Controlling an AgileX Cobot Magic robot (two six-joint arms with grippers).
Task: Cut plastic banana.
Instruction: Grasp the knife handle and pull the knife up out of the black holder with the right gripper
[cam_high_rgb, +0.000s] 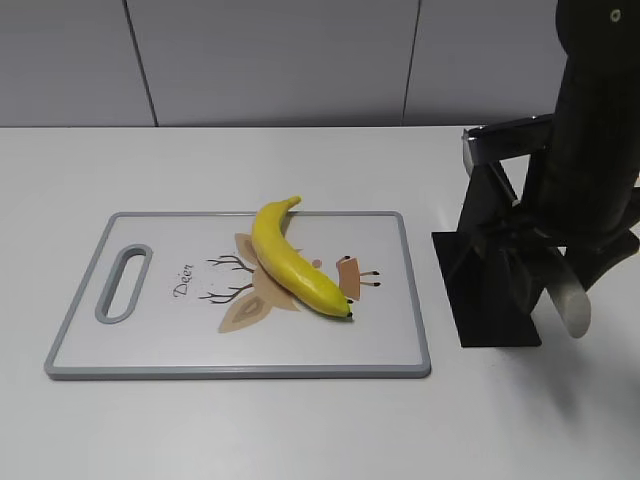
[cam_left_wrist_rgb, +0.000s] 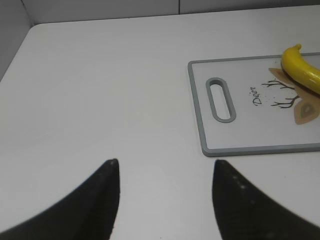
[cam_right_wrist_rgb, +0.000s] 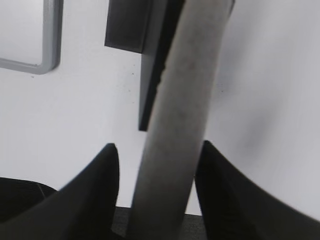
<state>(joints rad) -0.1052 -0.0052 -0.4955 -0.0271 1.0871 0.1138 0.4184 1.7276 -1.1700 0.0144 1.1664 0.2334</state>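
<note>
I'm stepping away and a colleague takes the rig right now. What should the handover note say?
Left gripper: open, empty, hovering over bare table left of the cutting board.
Right gripper: closing on the knife's pale handle, beside the black knife stand right of the board.
Plastic banana: whole, lying diagonally on the board, stem toward the back, dark tip toward the front right.
Done: knife between the right fingers.
Left: grip the knife, bring the blade over the banana and cut it; nothing is holding the banana steady yet.

Glossy yellow plastic banana (cam_high_rgb: 293, 263)
</note>
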